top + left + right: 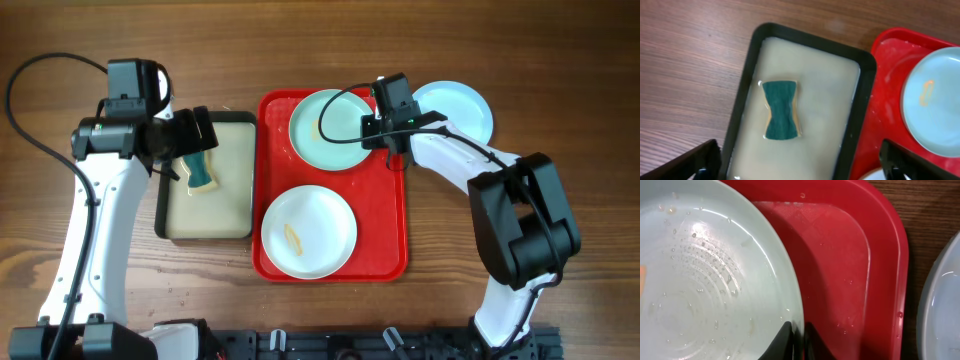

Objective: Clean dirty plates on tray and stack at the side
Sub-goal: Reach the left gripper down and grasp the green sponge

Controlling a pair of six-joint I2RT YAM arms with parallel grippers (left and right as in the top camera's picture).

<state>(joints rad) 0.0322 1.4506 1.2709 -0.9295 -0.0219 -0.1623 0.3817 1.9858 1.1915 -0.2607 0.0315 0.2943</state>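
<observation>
Right gripper point(796, 328) is clamped on the right rim of the pale green plate point(705, 280), which lies at the far end of the red tray point(840, 255). Just beyond the tray's right edge lies the pale blue plate point(462, 104), nearer this arm. Left gripper point(800, 165) hangs open left of the tray.

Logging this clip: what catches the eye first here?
A large red plastic tray at centre holds a round pale green plastic plate and a yellow-smeared white plate. The right end effector grips the green plate's rim. Left, a green sponge lies in a black-rimmed beige tray.
</observation>
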